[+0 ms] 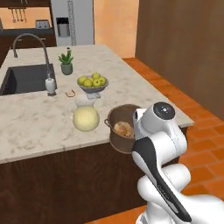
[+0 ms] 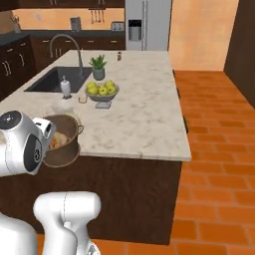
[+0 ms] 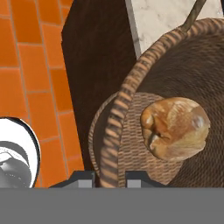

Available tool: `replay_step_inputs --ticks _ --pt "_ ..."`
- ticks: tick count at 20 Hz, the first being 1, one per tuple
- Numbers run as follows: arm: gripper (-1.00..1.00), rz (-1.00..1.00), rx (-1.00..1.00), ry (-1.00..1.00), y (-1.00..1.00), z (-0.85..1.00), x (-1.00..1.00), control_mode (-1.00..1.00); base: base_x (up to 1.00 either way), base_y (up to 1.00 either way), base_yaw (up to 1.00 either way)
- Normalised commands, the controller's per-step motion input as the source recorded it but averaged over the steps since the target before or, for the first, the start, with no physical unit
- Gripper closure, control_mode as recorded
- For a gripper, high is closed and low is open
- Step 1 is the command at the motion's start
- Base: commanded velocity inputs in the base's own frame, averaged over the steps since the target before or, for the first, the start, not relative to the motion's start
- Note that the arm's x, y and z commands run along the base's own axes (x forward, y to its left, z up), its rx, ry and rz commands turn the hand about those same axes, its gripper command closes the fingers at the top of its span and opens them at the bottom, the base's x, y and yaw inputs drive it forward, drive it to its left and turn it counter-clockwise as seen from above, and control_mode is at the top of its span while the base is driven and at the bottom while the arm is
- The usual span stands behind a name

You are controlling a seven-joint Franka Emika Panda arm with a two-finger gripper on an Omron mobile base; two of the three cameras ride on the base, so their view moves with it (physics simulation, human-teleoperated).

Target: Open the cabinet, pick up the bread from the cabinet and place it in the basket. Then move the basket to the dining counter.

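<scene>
The gripper pinches the basket rim, bread inside, at the dining counter edge — tilt it and the roll could tumble out.

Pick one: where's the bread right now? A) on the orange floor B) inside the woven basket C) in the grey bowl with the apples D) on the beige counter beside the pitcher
B: the bread lies on the floor of the basket, ringed by its woven wall, with the gripper astride the rim.
</scene>
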Motion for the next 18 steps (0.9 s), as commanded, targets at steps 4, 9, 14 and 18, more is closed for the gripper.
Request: replay_step_inputs --ticks 4,9,14,18 --pt "1.00 0.00 0.00 0.00 0.00 0.00 0.00 1.00 1.00 -0.99 -0.01" --pt "1.00 0.00 0.00 0.00 0.00 0.00 0.00 1.00 0.87 -0.86 0.02" --pt "1.00 0.00 0.00 0.00 0.00 0.00 0.00 1.00 0.67 -0.19 0.14" --pt "1.00 0.00 0.00 0.00 0.00 0.00 0.00 1.00 0.47 0.00 0.06"
